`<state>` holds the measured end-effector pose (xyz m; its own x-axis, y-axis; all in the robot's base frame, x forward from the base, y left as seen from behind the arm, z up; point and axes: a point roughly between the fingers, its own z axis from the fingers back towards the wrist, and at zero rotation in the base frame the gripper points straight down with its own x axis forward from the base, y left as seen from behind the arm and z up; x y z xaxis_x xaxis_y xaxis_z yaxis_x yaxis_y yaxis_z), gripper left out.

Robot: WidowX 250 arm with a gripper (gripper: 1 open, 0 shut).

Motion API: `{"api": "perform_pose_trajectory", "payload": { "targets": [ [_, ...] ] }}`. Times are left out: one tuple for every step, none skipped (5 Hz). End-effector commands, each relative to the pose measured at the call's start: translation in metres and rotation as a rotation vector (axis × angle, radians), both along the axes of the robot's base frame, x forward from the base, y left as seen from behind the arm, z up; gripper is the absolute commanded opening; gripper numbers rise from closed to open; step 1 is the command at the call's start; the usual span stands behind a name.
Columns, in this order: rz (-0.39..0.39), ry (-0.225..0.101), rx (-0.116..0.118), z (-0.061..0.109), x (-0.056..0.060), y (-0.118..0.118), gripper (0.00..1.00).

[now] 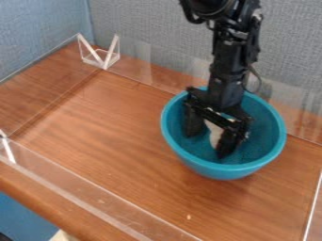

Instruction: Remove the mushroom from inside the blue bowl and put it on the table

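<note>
The blue bowl (258,162) stands on the right half of the table (101,122). My gripper (210,139) points straight down into the bowl, and its two black fingers (190,119) are spread wide apart above the bowl's floor. It is open and I see something whitish between the fingers. The mushroom is partly hidden; the arm and fingers cover much of the bowl's inside, and I can make out only a pale part of it there.
Low clear acrylic walls (75,179) edge the tabletop at the front, left and back. A clear triangular bracket (98,52) stands at the far left corner. A grey panel (138,24) rises behind the table.
</note>
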<state>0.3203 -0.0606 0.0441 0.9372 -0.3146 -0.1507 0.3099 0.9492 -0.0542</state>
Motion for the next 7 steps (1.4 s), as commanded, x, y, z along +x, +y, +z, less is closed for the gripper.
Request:
{"api": "perform_pose_trajectory", "payload": {
  "targets": [
    [0.025,-0.071,-0.004,0.020,0.019,0.014,1.00],
    [0.034,-0.072,-0.005,0.008,0.016,0.017,0.00],
    [-0.040,-0.073,-0.009,0.011,0.010,0.012,0.00],
    [-0.113,-0.076,-0.016,0.015,0.004,0.008,0.00],
    [-0.130,-0.079,-0.021,0.019,0.011,0.007,0.00],
    [-0.147,-0.082,-0.026,0.023,0.019,0.007,0.00],
    [-0.154,-0.083,-0.031,0.024,0.013,-0.001,0.00]
  ]
}}
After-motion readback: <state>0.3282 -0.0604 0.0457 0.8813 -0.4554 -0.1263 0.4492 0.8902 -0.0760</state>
